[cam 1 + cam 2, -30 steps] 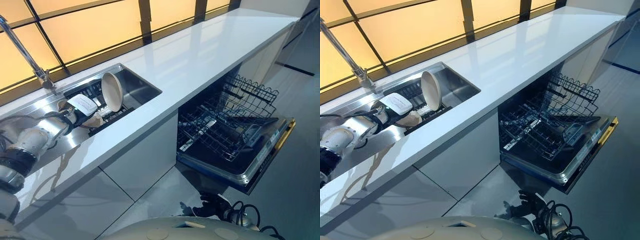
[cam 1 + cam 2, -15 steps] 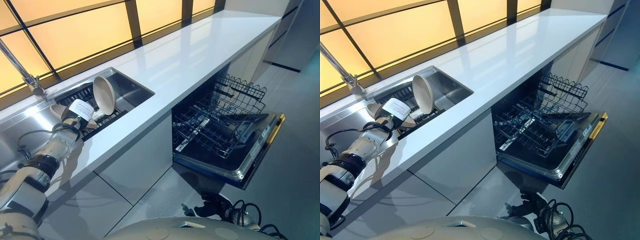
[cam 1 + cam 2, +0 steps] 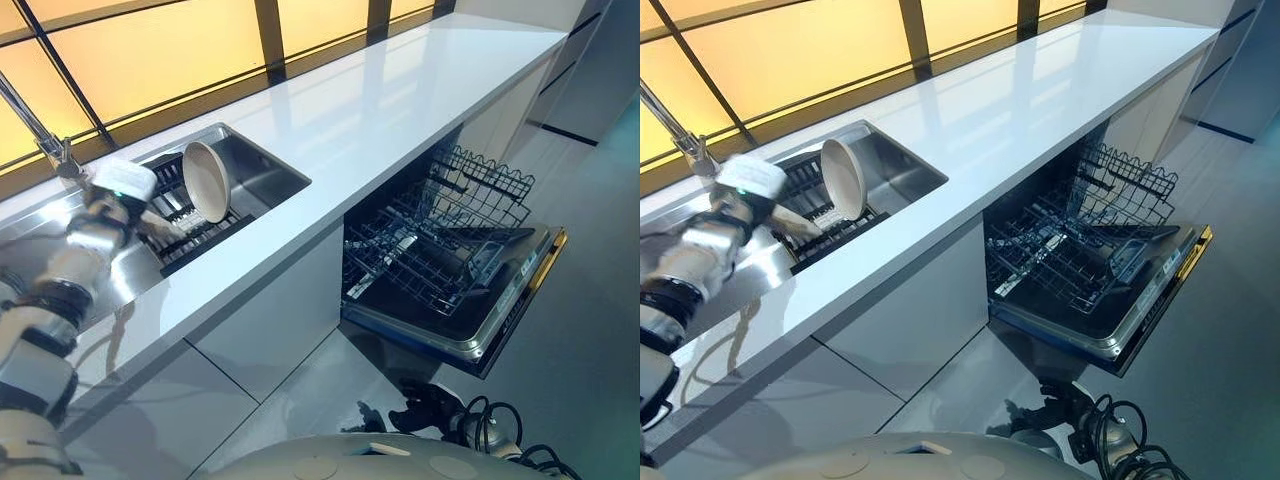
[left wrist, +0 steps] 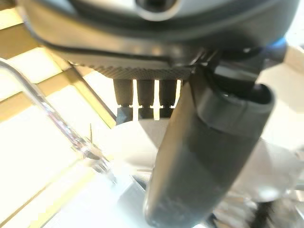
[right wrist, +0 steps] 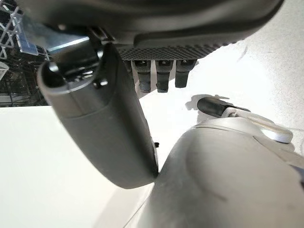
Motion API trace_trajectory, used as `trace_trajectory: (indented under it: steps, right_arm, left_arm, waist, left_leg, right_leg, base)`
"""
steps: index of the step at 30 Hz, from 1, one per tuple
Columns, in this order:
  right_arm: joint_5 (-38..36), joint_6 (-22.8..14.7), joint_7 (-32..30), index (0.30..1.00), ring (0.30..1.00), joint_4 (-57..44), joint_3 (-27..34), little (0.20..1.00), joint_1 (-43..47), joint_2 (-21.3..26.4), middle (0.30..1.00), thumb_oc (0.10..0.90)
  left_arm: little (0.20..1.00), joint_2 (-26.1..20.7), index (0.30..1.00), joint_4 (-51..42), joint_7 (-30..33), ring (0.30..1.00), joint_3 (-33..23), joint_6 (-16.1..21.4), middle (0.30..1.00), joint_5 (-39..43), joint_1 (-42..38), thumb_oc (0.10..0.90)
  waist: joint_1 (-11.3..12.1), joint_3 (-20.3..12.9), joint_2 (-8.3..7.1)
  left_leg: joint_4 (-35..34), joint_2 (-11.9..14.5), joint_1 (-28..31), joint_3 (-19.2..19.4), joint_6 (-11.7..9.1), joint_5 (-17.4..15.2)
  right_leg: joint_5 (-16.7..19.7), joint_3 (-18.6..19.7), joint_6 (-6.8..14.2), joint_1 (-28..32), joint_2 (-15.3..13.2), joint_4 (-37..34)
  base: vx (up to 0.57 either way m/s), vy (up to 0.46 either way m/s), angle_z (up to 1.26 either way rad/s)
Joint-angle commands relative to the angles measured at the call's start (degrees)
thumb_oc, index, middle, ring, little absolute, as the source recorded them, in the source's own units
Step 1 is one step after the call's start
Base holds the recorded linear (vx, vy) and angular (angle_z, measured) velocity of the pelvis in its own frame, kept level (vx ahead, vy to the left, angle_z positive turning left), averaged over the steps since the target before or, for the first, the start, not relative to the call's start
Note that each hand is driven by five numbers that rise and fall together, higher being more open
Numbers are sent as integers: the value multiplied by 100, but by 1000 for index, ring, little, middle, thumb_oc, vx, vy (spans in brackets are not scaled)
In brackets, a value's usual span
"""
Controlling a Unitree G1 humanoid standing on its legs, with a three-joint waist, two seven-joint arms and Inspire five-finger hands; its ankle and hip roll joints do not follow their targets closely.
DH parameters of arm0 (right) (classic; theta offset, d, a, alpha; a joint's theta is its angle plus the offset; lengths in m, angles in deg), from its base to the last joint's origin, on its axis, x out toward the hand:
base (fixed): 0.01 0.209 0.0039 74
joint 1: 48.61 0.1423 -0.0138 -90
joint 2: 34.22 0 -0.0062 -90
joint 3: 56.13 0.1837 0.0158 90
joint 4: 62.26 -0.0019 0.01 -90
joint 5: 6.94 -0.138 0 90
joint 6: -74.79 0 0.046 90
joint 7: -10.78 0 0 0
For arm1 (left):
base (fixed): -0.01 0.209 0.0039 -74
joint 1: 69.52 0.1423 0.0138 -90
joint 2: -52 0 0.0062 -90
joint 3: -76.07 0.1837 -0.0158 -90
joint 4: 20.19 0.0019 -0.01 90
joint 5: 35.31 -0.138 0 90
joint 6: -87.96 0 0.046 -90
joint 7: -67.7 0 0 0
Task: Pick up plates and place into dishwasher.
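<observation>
The left hand [image 3: 120, 185] hovers raised over the sink [image 3: 265, 180] beside the upright plate [image 3: 203, 182], its fingers closed.

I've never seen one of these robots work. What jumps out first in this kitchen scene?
Probably the open dishwasher under the long white counter, its door folded down and its wire racks pulled out. Next, the beige plate standing on edge in the dark rack in the steel sink. Beside it, the robot's left hand is over the sink near the tap.
</observation>
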Motion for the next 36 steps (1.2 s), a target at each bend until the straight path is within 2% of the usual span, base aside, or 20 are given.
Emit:
trace_trajectory:
  steps: [1,5,6,7,8,10,13,14,15,16,18,19,21,24,27,30,33,36]
  right_arm:
    - [-476,-419,107,900,900,-894,-154,900,246,216,900,800]
    - [-824,-314,11,900,900,-2001,-195,900,116,174,900,800]
    - [-1042,-297,-60,900,900,-2576,-166,900,65,122,900,800]
    - [-1141,-412,-52,900,900,-2788,-158,900,40,115,900,800]
    - [-1185,-322,-142,900,900,-3168,-149,900,4,88,900,800]
    - [-1312,-403,-238,900,900,-3461,-150,900,-29,78,900,800]
    - [-1209,-694,-1017,900,900,-4468,0,900,-82,52,900,800]
    - [-1028,-940,-1566,900,900,-4864,111,900,-58,18,900,800]
    - [-925,-926,-1758,900,900,-5045,141,900,-47,38,900,800]
    - [-430,-1166,-2630,900,900,-5487,298,900,-1,28,900,800]
    - [128,-1137,-3694,900,900,-6139,528,900,87,30,900,800]
    - [289,-1104,-3941,900,900,-6328,629,900,123,14,900,800]
    - [1184,-1271,-4864,900,900,-7014,924,900,298,70,900,800]
    - [2135,-1541,-5425,900,900,-7592,1034,900,666,355,900,800]
    - [2687,-1610,-5533,900,900,-7921,1007,900,1058,720,900,800]
    - [2726,-1632,-5222,900,900,-8113,933,900,1281,960,900,800]
    - [2762,-1569,-4420,900,900,-8386,716,900,1431,1240,900,800]
    - [2500,-1339,-3665,900,900,-8528,504,900,1535,1509,900,800]
  left_arm:
    - [200,-894,300,-434,506,300,-495,-193,300,763,-1418,100]
    - [200,-1096,300,-1103,599,300,-983,-110,300,1213,-1156,100]
    - [200,-1110,300,-1477,707,300,-1266,-76,300,1369,-907,100]
    - [200,-1130,300,-1632,798,300,-1415,-47,300,1511,-741,100]
    - [200,-1121,300,-1875,873,300,-1638,-17,300,1575,-537,100]
    - [200,-1099,300,-2080,996,300,-1877,67,300,1660,-301,100]
    - [200,-963,300,-2769,1334,300,-2545,249,300,2033,425,100]
    - [200,-759,300,-3103,1520,300,-2862,435,300,2188,762,100]
    - [200,-712,300,-3208,1548,300,-3029,498,300,2240,952,100]
    - [200,-529,300,-3537,1654,300,-3345,705,300,2576,1305,100]
    - [200,-229,300,-3948,1614,300,-3682,848,300,2759,1691,100]
    - [200,-135,300,-4057,1626,300,-3749,895,300,2813,1794,100]
    - [200,220,300,-4542,1503,300,-3968,1025,300,3146,2141,100]
    - [200,467,300,-4949,1280,300,-4000,1165,300,3485,2302,100]
    - [200,544,300,-5084,1081,300,-3939,1352,300,3677,2251,100]
    - [200,530,300,-5181,807,300,-3909,1497,300,3939,2204,100]
    - [200,528,300,-5371,545,300,-3848,1549,300,4192,2161,100]
    - [200,478,300,-5497,361,300,-3770,1567,300,4313,2108,100]
  waist:
    - [27,-23,213]
    - [88,-35,170]
    - [120,-41,142]
    - [124,-42,143]
    - [133,-45,134]
    - [139,-50,127]
    - [169,-56,98]
    - [211,-50,80]
    - [198,-50,94]
    - [213,-43,102]
    - [224,-31,118]
    - [224,-27,123]
    - [252,-17,148]
    - [346,-13,158]
    - [442,-26,131]
    - [498,-75,94]
    - [539,-93,52]
    - [557,-118,6]
  left_leg:
    - [99,-654,-76,74,464,-683]
    - [91,-653,-88,16,451,-672]
    - [84,-647,-93,4,442,-669]
    - [81,-643,-96,-6,437,-667]
    - [76,-640,-94,-11,435,-667]
    - [72,-636,-97,-18,433,-665]
    - [62,-619,-106,-24,422,-657]
    - [61,-616,-114,-46,428,-649]
    - [59,-613,-110,-45,429,-653]
    - [56,-609,-113,-45,438,-659]
    - [49,-605,-111,-45,457,-667]
    - [47,-600,-106,-42,461,-673]
    - [43,-594,-87,-41,483,-702]
    - [51,-607,-77,-61,495,-713]
    - [63,-625,-113,-77,478,-653]
    - [68,-630,-101,-104,458,-691]
    - [80,-638,-121,-119,444,-674]
    - [85,-644,-143,-126,429,-658]
  right_leg:
    - [-669,-52,278,115,181,287]
    - [-669,-107,276,126,161,261]
    - [-669,-137,273,127,153,245]
    - [-668,-148,272,130,149,238]
    - [-673,-166,271,130,146,238]
    - [-676,-182,267,131,142,235]
    - [-681,-211,265,124,131,241]
    - [-686,-214,256,117,134,249]
    - [-691,-210,255,117,134,253]
    - [-699,-198,257,111,132,263]
    - [-714,-168,253,98,140,281]
    - [-720,-165,251,95,141,290]
    - [-743,-147,249,95,148,310]
    - [-757,-156,246,108,146,321]
    - [-701,-184,244,94,137,312]
    - [-743,-210,261,135,129,292]
    - [-748,-243,273,140,114,292]
    - [-746,-271,278,133,106,295]
  base:
    - [-40,-19,13]
    - [-40,-21,8]
    - [-40,-20,14]
    - [-43,-20,13]
    - [-26,-12,7]
    - [-24,-14,5]
    - [-23,-14,9]
    - [-16,-6,5]
    - [-27,2,3]
    - [-24,11,3]
    - [-18,10,2]
    - [0,0,0]
    - [0,0,0]
    - [0,0,0]
    - [-18,1,-1]
    - [-15,-1,-1]
    - [2,-3,3]
    - [-6,-2,2]
